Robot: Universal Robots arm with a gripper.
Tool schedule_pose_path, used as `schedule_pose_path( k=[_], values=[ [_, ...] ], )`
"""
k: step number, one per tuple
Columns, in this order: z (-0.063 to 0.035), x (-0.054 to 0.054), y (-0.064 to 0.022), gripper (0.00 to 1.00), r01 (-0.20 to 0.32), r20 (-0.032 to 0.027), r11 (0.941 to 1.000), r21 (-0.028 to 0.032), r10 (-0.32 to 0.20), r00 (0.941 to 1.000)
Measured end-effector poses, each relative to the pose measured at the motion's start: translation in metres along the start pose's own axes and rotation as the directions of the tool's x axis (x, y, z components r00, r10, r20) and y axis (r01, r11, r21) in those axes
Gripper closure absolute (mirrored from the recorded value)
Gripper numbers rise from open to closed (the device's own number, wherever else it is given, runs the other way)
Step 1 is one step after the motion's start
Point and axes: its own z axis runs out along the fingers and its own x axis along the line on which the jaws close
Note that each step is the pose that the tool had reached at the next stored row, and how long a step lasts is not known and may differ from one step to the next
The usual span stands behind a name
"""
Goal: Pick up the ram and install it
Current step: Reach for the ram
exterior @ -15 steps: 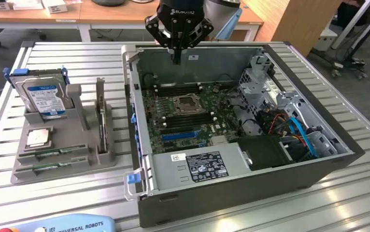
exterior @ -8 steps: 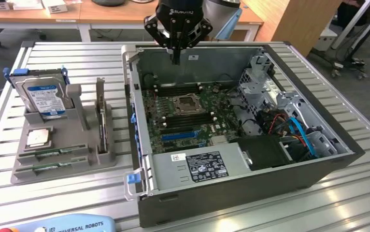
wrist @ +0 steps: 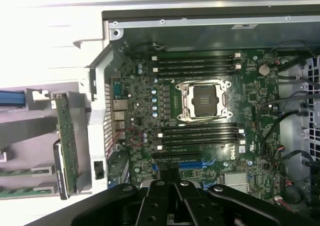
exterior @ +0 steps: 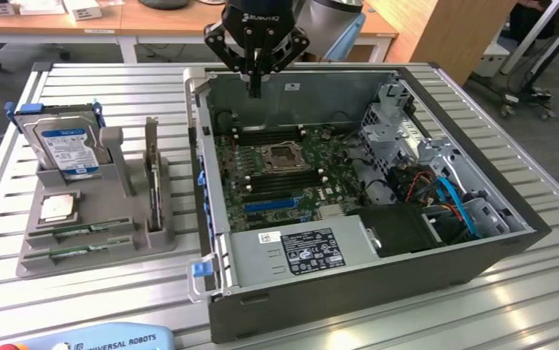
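My hand is clenched empty over the PC case's far wall, and the ram is standing on its long edge in the grey rack beside the case, lengthwise pointing toward it.

Matte black gripper noted at upper middle of exterior view: angular linkage bars spread from boxy body, narrowed to slim fingers. White lettering printed across body, cut off by frame edge. Rounded grey arm seen behind, pale blue cover fitted. In wrist view, gripper shown as black bars joined by round pivot pins.
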Motion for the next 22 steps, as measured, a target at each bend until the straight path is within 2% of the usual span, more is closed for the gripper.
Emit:
schedule_pose_path(
  k=[22],
  values=[
    [-0.0009, 0.049, -0.0037, 0.90, 0.000, 0.0000, 1.0000, 0.0000, 0.000, 1.0000]
  ],
)
